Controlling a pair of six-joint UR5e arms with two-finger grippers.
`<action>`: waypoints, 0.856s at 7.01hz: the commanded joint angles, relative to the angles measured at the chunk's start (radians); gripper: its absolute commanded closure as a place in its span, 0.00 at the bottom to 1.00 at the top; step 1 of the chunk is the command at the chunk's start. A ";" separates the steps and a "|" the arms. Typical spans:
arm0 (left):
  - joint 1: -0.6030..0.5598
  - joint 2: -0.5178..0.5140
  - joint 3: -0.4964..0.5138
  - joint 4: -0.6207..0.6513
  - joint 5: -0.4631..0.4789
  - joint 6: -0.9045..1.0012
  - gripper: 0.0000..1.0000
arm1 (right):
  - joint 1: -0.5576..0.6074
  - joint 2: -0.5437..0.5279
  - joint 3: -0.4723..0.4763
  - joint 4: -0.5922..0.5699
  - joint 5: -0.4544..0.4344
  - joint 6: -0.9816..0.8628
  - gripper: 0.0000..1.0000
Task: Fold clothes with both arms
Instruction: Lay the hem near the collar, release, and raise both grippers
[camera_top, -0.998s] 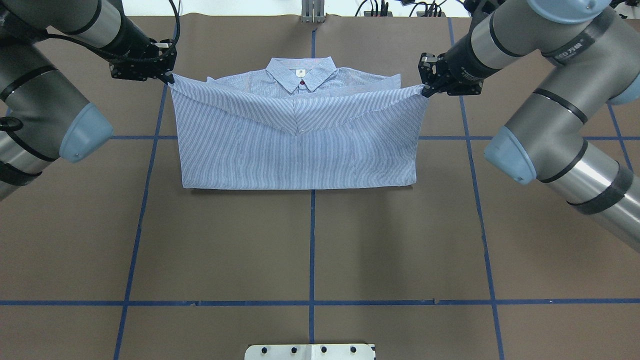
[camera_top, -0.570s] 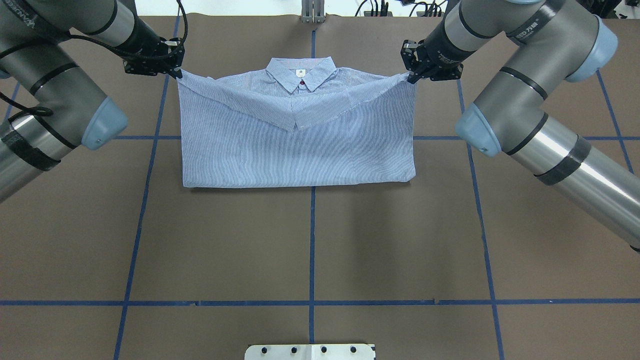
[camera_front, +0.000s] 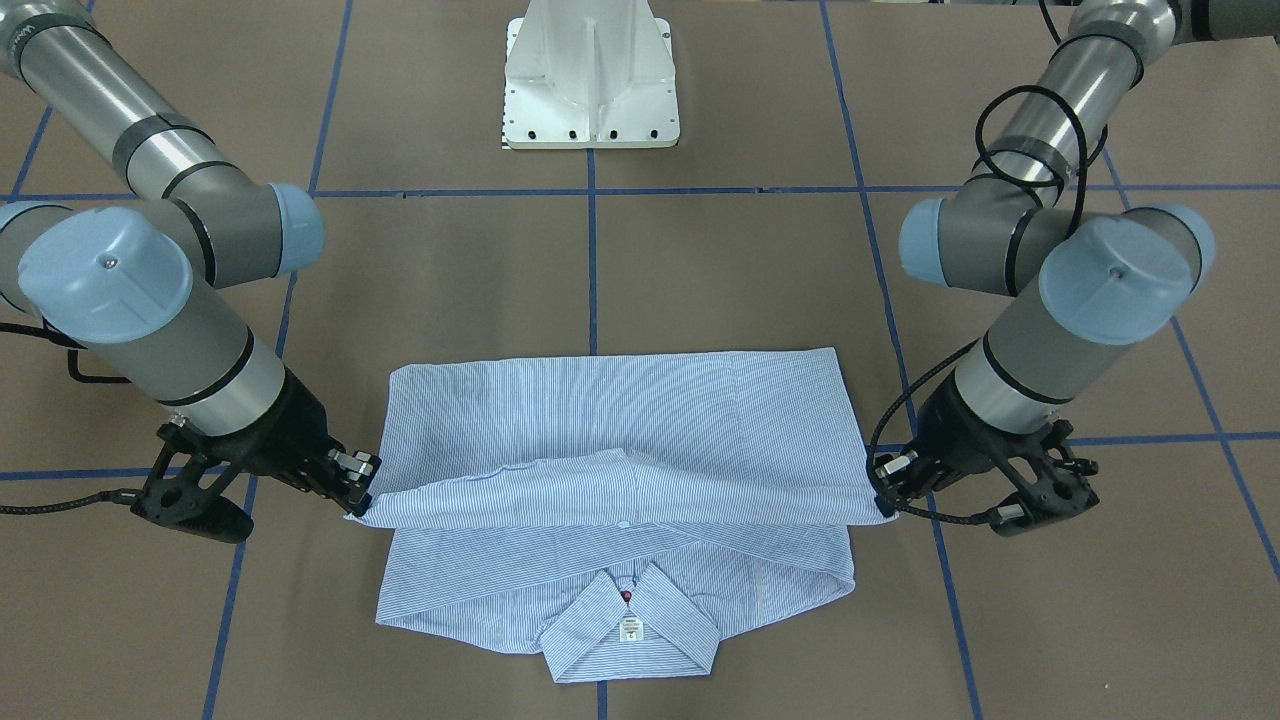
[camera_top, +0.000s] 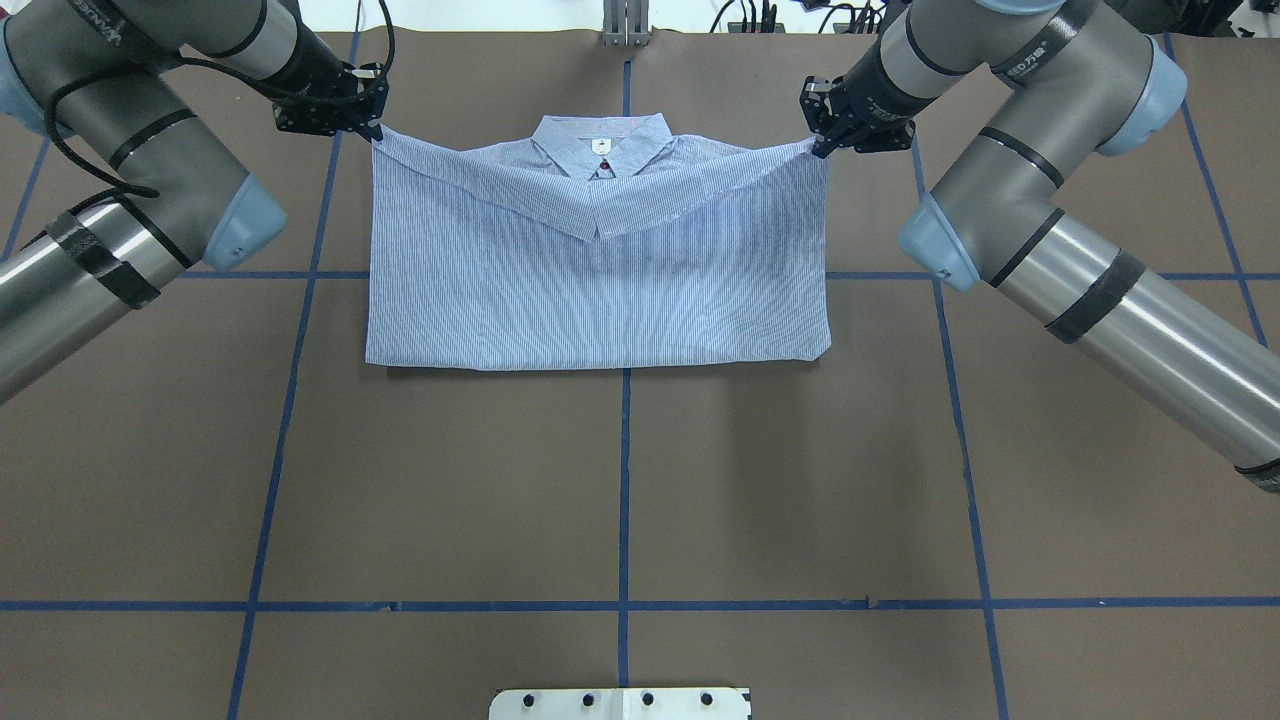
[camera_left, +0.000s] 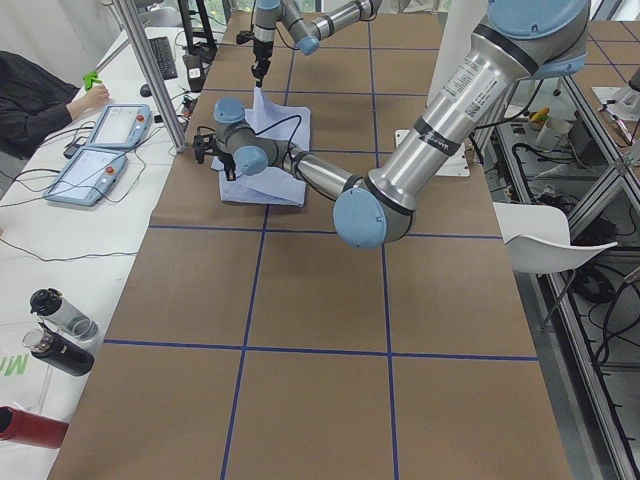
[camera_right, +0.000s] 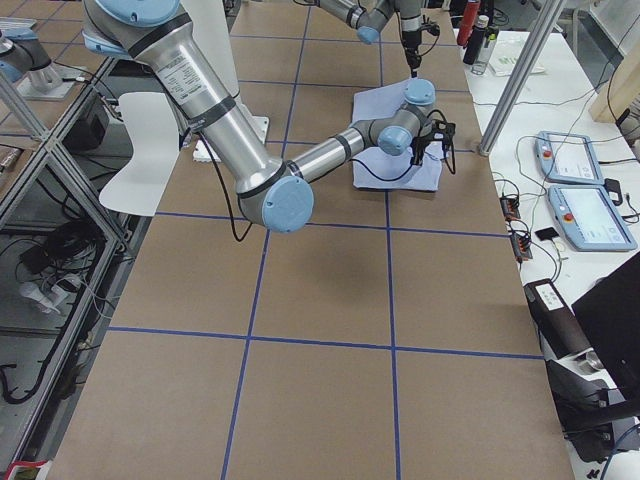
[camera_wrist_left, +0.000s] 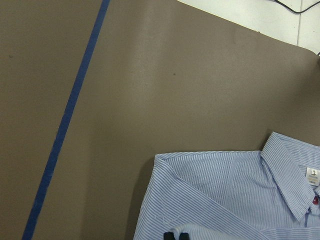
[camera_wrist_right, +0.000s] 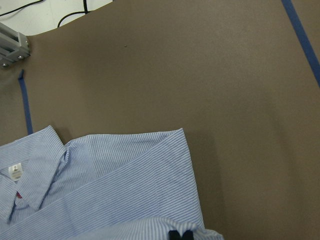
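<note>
The striped shirt (camera_top: 600, 290) lies at the far middle of the table, its lower half folded up over the chest toward the collar (camera_top: 600, 145). My left gripper (camera_top: 372, 132) is shut on the folded layer's left corner and holds it just above the shoulder. My right gripper (camera_top: 820, 148) is shut on the right corner. In the front-facing view the left gripper (camera_front: 880, 508) and the right gripper (camera_front: 358, 508) hold the hem taut above the lower layer of the shirt (camera_front: 620, 420). The wrist views show the shirt (camera_wrist_left: 225, 195), the collar and my fingertips (camera_wrist_right: 180, 235).
Brown paper with blue tape lines (camera_top: 624, 480) covers the table. The white pedestal base (camera_front: 592, 80) stands at the robot's side. An operator, tablets and bottles (camera_left: 60, 330) are beyond the far table edge in the left view.
Both grippers have carried the held hem farther away from the robot toward the collar and lower. The folded layer now covers more of the chest and shoulders.
</note>
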 joint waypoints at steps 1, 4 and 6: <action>0.001 -0.005 0.074 -0.075 0.001 0.000 1.00 | -0.006 0.001 -0.030 0.006 -0.001 -0.002 1.00; 0.002 -0.013 0.076 -0.077 0.001 0.000 1.00 | -0.006 0.026 -0.039 0.008 0.000 -0.001 1.00; 0.002 -0.016 0.071 -0.080 0.000 -0.002 1.00 | -0.006 0.043 -0.039 0.008 0.000 -0.001 1.00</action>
